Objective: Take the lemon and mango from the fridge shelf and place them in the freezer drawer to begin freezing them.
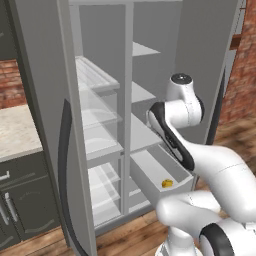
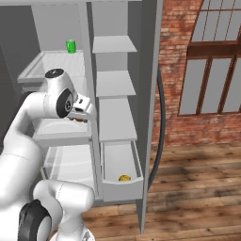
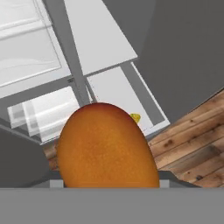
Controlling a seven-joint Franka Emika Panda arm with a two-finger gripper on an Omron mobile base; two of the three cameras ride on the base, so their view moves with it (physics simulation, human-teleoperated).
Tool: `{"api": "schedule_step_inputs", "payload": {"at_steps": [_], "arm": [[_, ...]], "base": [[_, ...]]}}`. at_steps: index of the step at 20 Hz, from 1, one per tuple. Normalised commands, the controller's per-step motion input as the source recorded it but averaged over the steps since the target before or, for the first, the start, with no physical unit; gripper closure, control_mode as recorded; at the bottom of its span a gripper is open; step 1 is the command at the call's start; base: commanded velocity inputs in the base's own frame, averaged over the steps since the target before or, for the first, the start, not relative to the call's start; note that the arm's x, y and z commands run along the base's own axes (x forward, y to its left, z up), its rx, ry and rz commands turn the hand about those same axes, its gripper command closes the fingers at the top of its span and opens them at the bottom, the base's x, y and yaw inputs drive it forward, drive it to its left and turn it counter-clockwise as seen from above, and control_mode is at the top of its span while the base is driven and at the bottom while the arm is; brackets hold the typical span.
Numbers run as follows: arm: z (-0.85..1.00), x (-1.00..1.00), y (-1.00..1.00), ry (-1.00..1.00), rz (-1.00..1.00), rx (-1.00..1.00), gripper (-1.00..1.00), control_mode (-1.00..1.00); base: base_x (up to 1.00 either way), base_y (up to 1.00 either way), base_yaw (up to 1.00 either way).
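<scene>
Mango (image 3: 107,146) in claw (image 2: 81,114) — freezer drawer (image 2: 137,165) open below.

Mango (image 3: 107,146): lower end cut off at the hand view's bottom, masking the finger tips | Lemon (image 3: 135,117): mostly hidden behind the mango there, only a yellow sliver showing | Gripper (image 2: 81,117): largely screened by the arm's wrist in the right base view; jaw spread unreadable | Freezer drawer (image 1: 150,172): far side clear of the forearm in the right base view
</scene>
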Motion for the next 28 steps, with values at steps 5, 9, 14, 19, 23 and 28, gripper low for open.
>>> {"api": "schedule_step_inputs", "payload": {"at_steps": [5,9,14,19,23,28], "arm": [[-0.47,0.21,-0.21,0.19,-0.02,0.00,1.00,-1.00],[-0.41,0.15,-0.15,0.15,-0.02,-0.01,1.00,-1.00],[-0.56,0.17,-0.21,0.19,-0.02,0.00,1.00,-1.00],[-0.62,0.18,-0.21,0.15,0.00,0.00,1.00,-1.00],[-0.60,0.23,-0.18,0.07,0.00,0.00,1.00,-1.00],[-0.60,0.17,-0.10,0.00,0.00,0.00,1.00,-1.00]], "base": [[0.00,0.00,0.00],[0.00,0.00,0.00],[0.00,0.00,0.00],[0.00,0.00,0.00],[0.00,0.00,0.00],[0.00,0.00,0.00]]}}
